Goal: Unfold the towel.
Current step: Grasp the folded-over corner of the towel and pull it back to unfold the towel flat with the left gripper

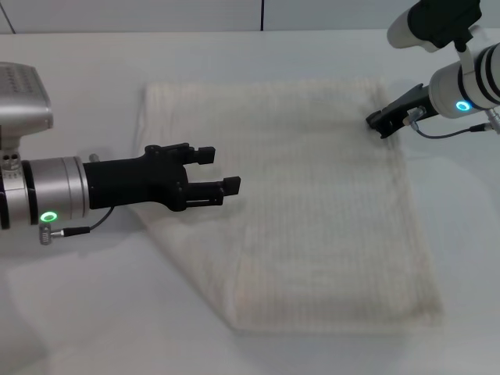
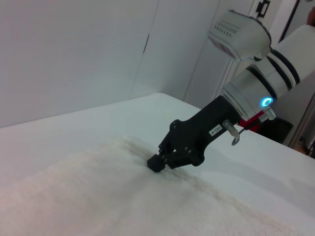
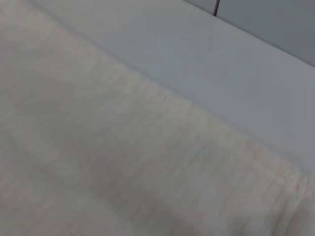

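The cream-white towel (image 1: 312, 219) lies flat on the white table (image 1: 86, 312), with a folded slanting edge at its near left. My left gripper (image 1: 219, 169) is open and empty, and hovers over the towel's left part. My right gripper (image 1: 383, 123) is at the towel's right edge near the far right corner. In the left wrist view the right gripper (image 2: 155, 162) has its fingers together, tips down on the towel (image 2: 98, 196); no cloth shows pinched between them. The right wrist view shows the towel (image 3: 98, 147) and its hemmed edge, with the table and wall beyond.
Bare white table (image 3: 221, 59) surrounds the towel on all sides. A grey wall stands behind the table's far edge (image 1: 258, 16). A cable (image 1: 449, 134) hangs from the right wrist.
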Action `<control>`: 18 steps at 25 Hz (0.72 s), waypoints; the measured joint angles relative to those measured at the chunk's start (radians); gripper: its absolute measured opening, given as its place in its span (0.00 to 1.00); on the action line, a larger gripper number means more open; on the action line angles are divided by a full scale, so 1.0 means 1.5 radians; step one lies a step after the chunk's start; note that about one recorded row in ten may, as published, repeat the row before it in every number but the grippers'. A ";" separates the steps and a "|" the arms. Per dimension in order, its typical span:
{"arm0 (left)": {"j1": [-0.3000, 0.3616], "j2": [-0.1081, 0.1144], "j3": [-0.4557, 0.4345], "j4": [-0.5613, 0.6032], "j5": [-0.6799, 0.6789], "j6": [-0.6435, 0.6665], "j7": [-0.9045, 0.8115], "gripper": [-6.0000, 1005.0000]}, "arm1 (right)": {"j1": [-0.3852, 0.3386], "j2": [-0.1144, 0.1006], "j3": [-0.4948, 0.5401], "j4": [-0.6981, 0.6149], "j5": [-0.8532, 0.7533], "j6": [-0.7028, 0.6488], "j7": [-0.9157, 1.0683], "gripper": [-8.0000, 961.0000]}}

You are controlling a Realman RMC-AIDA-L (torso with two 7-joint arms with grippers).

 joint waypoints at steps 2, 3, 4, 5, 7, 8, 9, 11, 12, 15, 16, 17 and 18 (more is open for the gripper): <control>-0.003 -0.001 0.009 -0.002 0.000 -0.008 0.002 0.76 | 0.000 0.000 0.000 0.000 0.000 0.000 0.000 0.01; -0.005 -0.002 0.021 -0.003 0.000 -0.014 0.002 0.76 | 0.000 0.000 0.000 0.000 0.000 0.001 0.000 0.01; -0.008 -0.003 0.043 -0.004 0.000 -0.021 0.002 0.76 | 0.000 0.000 0.000 0.000 0.000 0.001 0.000 0.01; -0.010 -0.003 0.057 -0.004 0.000 -0.024 0.002 0.76 | 0.000 0.000 0.000 0.000 0.000 0.001 0.000 0.01; -0.013 -0.004 0.087 -0.004 0.000 -0.029 0.002 0.76 | 0.000 0.000 0.000 -0.001 0.000 0.001 0.000 0.01; -0.015 -0.004 0.103 -0.004 0.000 -0.033 0.002 0.76 | 0.000 0.000 0.000 -0.002 0.000 0.001 0.000 0.01; -0.015 -0.004 0.116 -0.004 -0.001 -0.038 0.002 0.76 | 0.000 0.000 0.000 -0.002 0.000 0.001 0.000 0.01; -0.014 -0.004 0.130 -0.005 -0.008 -0.049 0.002 0.76 | 0.000 0.000 0.000 -0.003 0.000 0.001 0.000 0.01; -0.013 -0.004 0.135 -0.005 -0.013 -0.055 0.002 0.75 | 0.000 0.000 0.000 -0.004 0.000 0.001 0.000 0.01; -0.005 -0.004 0.171 -0.005 -0.041 -0.084 0.003 0.75 | 0.000 0.000 0.001 -0.004 0.000 0.001 0.000 0.01; -0.001 -0.004 0.189 -0.005 -0.055 -0.096 0.003 0.75 | 0.000 0.000 0.001 -0.004 0.000 0.001 0.000 0.01; 0.002 -0.004 0.207 -0.005 -0.068 -0.108 0.004 0.75 | 0.000 0.000 0.001 -0.004 0.000 0.001 0.000 0.01; 0.005 -0.004 0.225 -0.005 -0.079 -0.119 0.006 0.75 | 0.000 0.000 0.001 -0.004 0.000 0.000 0.000 0.01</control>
